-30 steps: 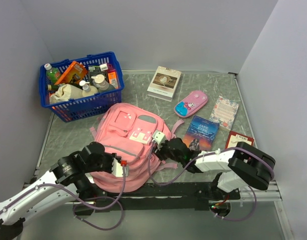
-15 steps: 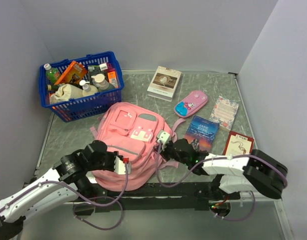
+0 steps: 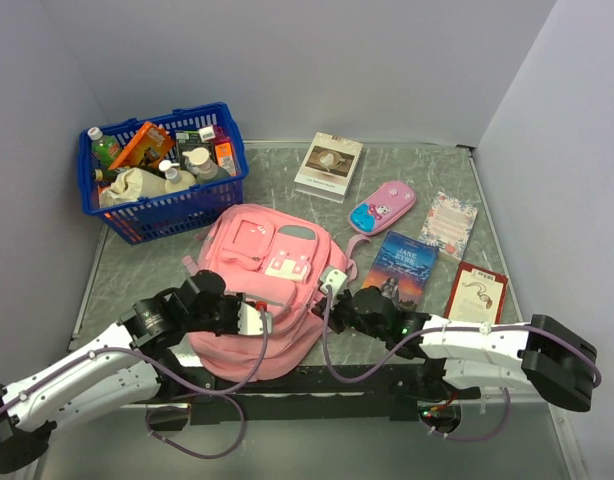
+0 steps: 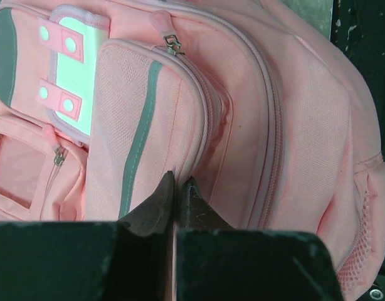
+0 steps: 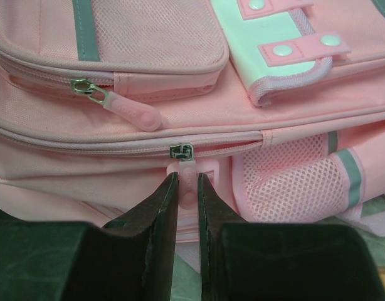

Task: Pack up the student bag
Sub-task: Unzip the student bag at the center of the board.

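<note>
- Top view: unzipping stage of the packing, by judgement. Student bag [image 3: 262, 270] lying flat on the table [image 3: 287, 170], close to both arm bases, with left gripper [image 3: 267, 318] and right gripper [image 3: 332, 298] at its near side.
- Left wrist: pressed together on a thin fold of the bag's pink fabric.
- Right wrist: clamped narrowly on the zipper pull [image 5: 187, 168]. Next, probably a steady drag along the zip line.

We work on a grey marbled table [image 3: 277, 175]. The bag [image 3: 249, 240] lies flat on it, meeting our left fingers [image 4: 156, 204] and our right fingers [image 5: 161, 207]. Well beyond the left fingers, at the far corner, stands a blue basket [image 3: 172, 215]. Beyond the right fingers lie a white book [image 3: 328, 166] and a pencil case [image 3: 382, 207]. To their right lie a blue book [image 3: 402, 265], a red book [image 3: 478, 292] and, farther off, a floral card [image 3: 449, 224].
</note>
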Controlling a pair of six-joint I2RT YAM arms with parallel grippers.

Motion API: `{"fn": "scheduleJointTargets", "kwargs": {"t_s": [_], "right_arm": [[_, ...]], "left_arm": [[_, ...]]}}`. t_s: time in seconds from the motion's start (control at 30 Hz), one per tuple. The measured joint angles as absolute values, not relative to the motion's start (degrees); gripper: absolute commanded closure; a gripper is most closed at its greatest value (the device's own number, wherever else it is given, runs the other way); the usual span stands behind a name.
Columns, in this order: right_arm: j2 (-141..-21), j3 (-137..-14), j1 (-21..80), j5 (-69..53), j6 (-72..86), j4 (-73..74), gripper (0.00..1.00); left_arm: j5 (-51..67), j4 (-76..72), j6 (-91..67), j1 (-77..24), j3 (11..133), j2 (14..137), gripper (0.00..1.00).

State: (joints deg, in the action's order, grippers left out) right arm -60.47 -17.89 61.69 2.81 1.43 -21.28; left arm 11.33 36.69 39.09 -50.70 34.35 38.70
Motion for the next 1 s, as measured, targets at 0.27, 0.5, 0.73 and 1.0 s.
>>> {"fn": "scheduleJointTargets", "kwargs": {"t_s": [0.27, 0.5, 0.73, 1.0], "right_arm": [[-60.14, -21.41, 65.06, 4.51, 3.86, -14.87, 1.00], [-58.02, -24.10, 69.60, 7.03, 7.46, -7.03, 1.00], [-58.37, -29.34, 74.94, 11.20, 9.41, 0.69, 1.00], [-59.31, -36.27, 78.89, 15.49, 10.68, 9.23, 1.00]], "left_arm": [[12.67, 34.94, 35.07, -50.41, 36.40, 43.46, 0.99], [13.63, 31.99, 30.74, -50.50, 38.57, 50.02, 0.99], [13.32, 30.79, 26.04, -50.72, 40.32, 53.23, 0.99], [10.63, 28.91, 23.00, -52.73, 40.49, 53.84, 0.99]]}}
